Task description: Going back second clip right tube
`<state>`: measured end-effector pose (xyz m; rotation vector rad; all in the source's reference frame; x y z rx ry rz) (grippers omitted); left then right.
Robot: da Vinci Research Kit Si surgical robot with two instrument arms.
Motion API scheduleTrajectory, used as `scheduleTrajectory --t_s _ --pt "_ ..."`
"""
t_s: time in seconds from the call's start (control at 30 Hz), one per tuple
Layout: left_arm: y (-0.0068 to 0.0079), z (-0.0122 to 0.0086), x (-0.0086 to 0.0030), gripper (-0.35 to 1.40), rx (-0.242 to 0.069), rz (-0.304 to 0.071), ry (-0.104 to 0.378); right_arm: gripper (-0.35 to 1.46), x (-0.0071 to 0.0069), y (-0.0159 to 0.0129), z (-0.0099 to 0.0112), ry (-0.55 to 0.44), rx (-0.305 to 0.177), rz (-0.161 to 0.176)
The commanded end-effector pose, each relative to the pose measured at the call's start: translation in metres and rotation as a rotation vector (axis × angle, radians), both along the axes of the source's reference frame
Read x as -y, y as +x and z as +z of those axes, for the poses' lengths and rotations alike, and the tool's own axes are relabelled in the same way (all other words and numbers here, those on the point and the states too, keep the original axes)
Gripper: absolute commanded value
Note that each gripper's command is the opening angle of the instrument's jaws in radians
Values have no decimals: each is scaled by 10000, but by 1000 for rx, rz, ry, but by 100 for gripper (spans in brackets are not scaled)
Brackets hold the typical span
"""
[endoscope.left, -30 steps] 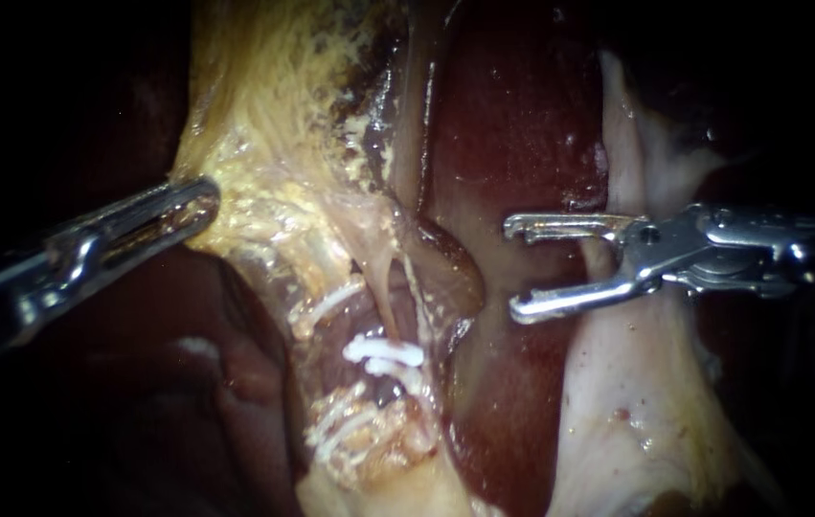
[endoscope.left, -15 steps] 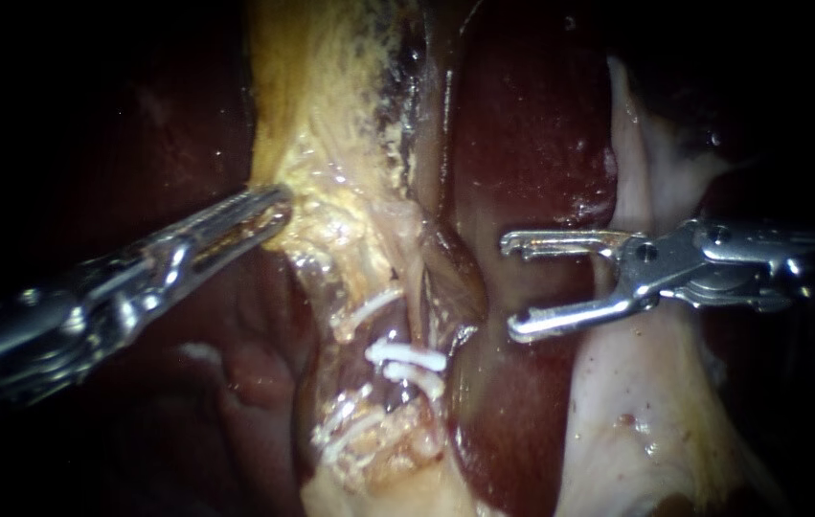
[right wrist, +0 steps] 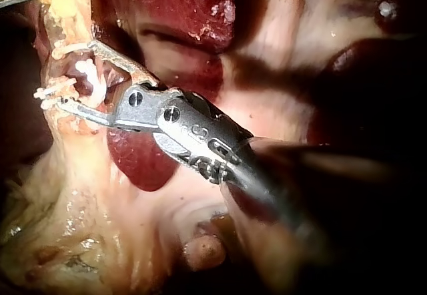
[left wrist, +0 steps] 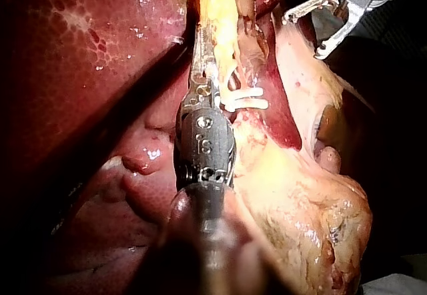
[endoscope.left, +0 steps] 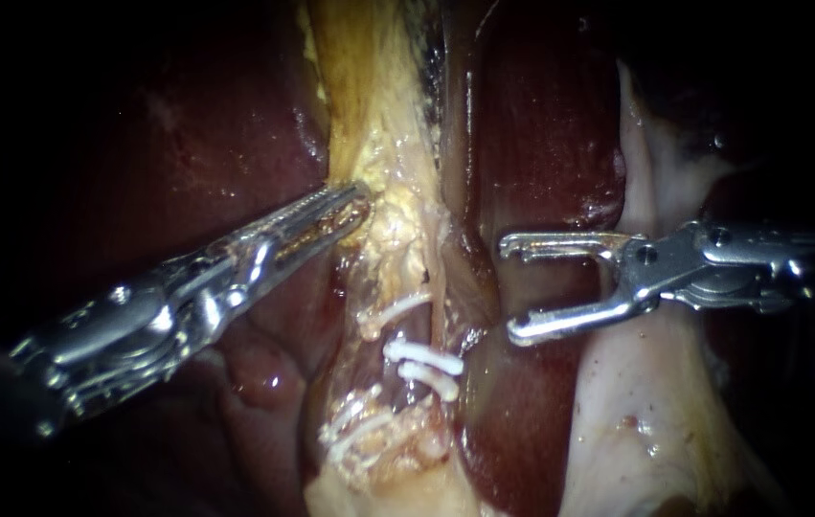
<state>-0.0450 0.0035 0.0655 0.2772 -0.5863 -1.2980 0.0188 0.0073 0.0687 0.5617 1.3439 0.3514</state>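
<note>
The liver [endoscope.left: 541,124] is filling the background, dark red and wet. A band of yellow tissue [endoscope.left: 378,144] is running down the middle of the endoscope view, and a sheet of pale tissue [endoscope.left: 637,412] is lying beneath the right-hand side.

The left instrument [endoscope.left: 335,213] is reaching in from the lower left. Its jaws are pressed together on the edge of the yellow tissue and seem to be holding it stretched. The right instrument [endoscope.left: 512,287] is lying level, its jaws spread wide and gripping nothing, with the tips pointing at the band.

The right tube [endoscope.left: 431,325] is running up and down just past those tips and slightly below them, apart from the metal. Two white clips [endoscope.left: 423,356] are sitting across it, one just under the other, square to its length.

The right instrument is the nearer one and is facing the tube side-on. Backing off is therefore likely a straight pull along its own shaft, away from the tube, with the lower jaw passing clear of the clips.
</note>
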Motion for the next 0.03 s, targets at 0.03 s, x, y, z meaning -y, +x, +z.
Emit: scheduleTrajectory --t_s 0.03 --pt "1 -1 -1 -35 0 2 1 60 0 0 0 -5 -1 0"
